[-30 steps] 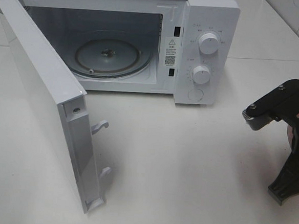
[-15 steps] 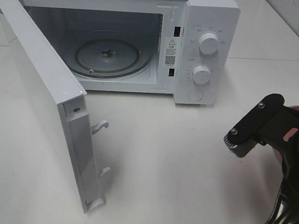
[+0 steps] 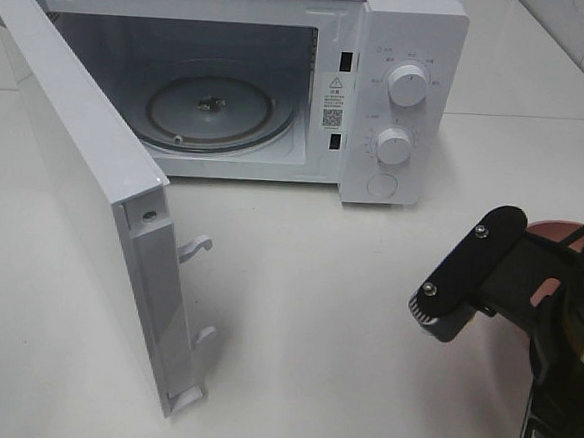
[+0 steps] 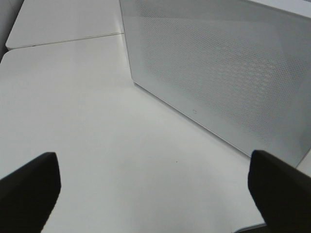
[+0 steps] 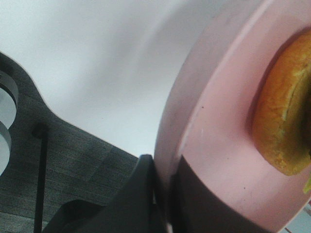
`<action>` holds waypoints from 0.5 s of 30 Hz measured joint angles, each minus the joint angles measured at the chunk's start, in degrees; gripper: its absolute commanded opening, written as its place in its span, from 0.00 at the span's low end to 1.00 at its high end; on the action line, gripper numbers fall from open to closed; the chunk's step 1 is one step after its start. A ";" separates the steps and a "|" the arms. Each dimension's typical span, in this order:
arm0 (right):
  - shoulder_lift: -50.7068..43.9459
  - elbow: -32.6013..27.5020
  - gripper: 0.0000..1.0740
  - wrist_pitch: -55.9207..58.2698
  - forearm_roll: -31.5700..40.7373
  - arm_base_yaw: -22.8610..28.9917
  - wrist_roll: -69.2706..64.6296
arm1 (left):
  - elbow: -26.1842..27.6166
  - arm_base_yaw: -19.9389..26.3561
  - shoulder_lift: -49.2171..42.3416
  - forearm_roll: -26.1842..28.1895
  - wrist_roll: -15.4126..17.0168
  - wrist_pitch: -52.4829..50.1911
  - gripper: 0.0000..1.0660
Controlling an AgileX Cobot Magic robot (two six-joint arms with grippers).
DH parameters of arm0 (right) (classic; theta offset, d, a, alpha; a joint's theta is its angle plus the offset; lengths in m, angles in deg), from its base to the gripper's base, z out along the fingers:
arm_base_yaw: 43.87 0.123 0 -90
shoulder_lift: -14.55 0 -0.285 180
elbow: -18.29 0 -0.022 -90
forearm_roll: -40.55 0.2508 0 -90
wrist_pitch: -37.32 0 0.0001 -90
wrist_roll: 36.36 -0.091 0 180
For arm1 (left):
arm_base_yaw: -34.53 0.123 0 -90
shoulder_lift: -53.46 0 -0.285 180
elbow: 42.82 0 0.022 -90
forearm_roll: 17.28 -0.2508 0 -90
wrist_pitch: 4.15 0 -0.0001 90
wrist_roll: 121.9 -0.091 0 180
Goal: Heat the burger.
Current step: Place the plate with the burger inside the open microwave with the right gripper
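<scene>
Left gripper (image 4: 155, 194) is low over the table (image 3: 344, 333), jaws wide, nothing between them, facing the open door's (image 4: 218, 63) outer face. Right arm (image 3: 489, 273) is at far right, pitched down. Right gripper (image 5: 163, 194) is clamped on the pink plate's (image 5: 214, 121) rim; the burger (image 5: 282, 121) sits on the plate.

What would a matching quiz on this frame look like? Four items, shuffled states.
Items:
1. microwave door
2. burger
3. right gripper
4. left gripper

States:
A. jaws wide apart, nothing between them
B. swung out from the oven
C. lying on the pink plate
D. clamped on that plate's rim

Pairs: 1-B, 2-C, 3-D, 4-A
</scene>
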 measured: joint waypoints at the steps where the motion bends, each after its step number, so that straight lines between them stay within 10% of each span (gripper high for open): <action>1: 0.00 0.00 0.03 0.00 0.00 0.00 0.00 | 0.00 0.00 0.00 0.00 0.00 0.00 0.92; 15: 0.00 0.00 0.04 -0.57 -2.92 0.00 8.14 | 0.00 0.00 0.00 0.00 0.00 0.00 0.92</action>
